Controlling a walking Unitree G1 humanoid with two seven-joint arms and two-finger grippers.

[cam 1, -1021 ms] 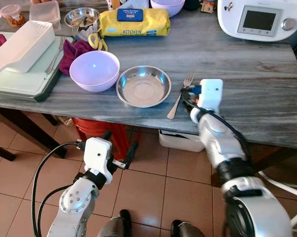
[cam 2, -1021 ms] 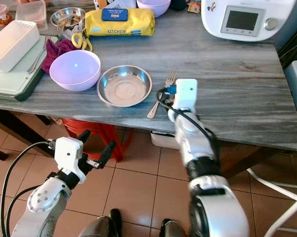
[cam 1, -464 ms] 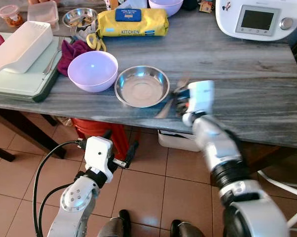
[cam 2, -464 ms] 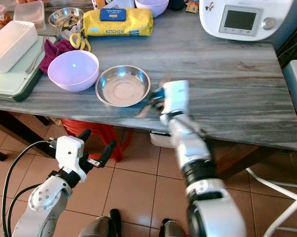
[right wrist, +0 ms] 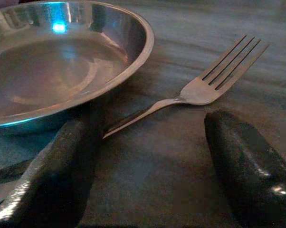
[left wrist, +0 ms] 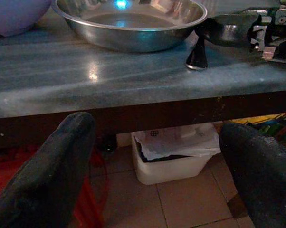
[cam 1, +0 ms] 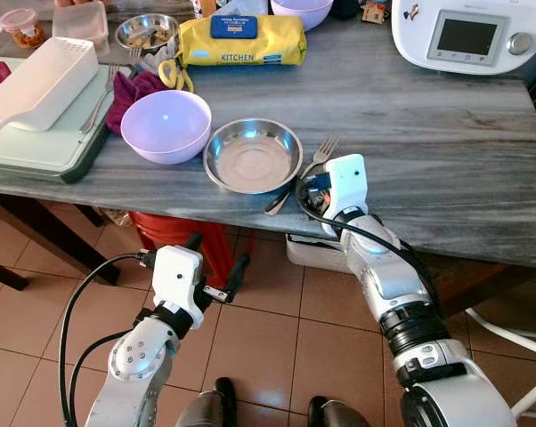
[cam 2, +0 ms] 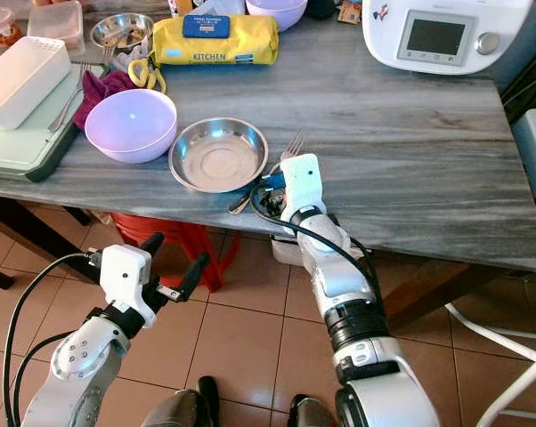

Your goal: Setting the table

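Right gripper (right wrist: 147, 156) low at the near edge of the grey worktop (cam 1: 446, 142), fingers (right wrist: 247, 166) spread apart and gripping nothing. Fork (right wrist: 200, 90) lies flat on the worktop in the gap ahead of them, tines pointing away from the fingers, handle running back beside one finger and close along the rim of the steel bowl (cam 1: 253, 156); whether handle and rim touch cannot be told. In the head views the fork (cam 1: 305, 171) sits just beside the steel bowl, on the side toward the right gripper. Lilac bowl (cam 1: 165, 125) stands just beyond the steel bowl, on its far side from the fingers. Left gripper (cam 1: 216, 271) is held in front of the worktop's near edge, about level with its top, over the tiled floor (cam 1: 277, 347), fingers (left wrist: 52, 171) wide apart, empty; its wrist view looks past them at the worktop's edge, the steel bowl above, and a white box (left wrist: 174, 159) on the floor beneath. Further back on the worktop: yellow kitchen-wipes pack (cam 1: 241, 40), white kitchen appliance with a screen (cam 1: 468, 36), white basket (cam 1: 38, 82) on a pale green board (cam 1: 28, 151).
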